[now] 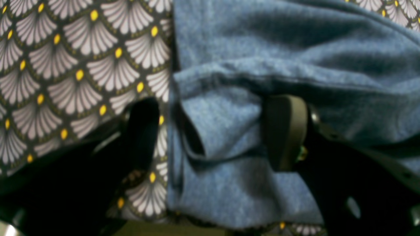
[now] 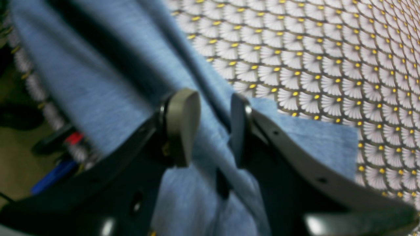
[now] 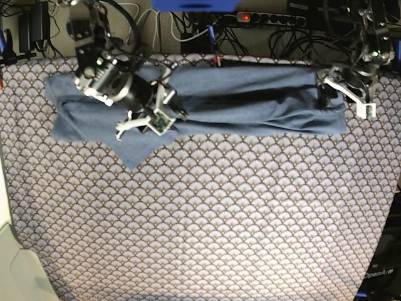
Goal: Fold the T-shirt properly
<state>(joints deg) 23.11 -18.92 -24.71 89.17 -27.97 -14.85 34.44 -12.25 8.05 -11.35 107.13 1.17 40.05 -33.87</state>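
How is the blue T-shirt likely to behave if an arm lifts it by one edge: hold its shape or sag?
Probably sag: the T-shirt already lies in soft rolls and creases along the table covering. Likely light and floppy, since a loose fold curls between the left gripper fingers. Fabric drapes limply past the right gripper, so a one-point lift would likely bunch it.

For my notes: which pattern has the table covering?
Grey-white scalloped fans with yellow dots on the table covering; clearest in the right wrist view.

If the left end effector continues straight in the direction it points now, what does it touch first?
Most likely the T-shirt. In the left wrist view, the left end effector stands open around a raised fold of the blue cloth, so that fold comes first, then probably the patterned table cover beneath. Depth is unclear.
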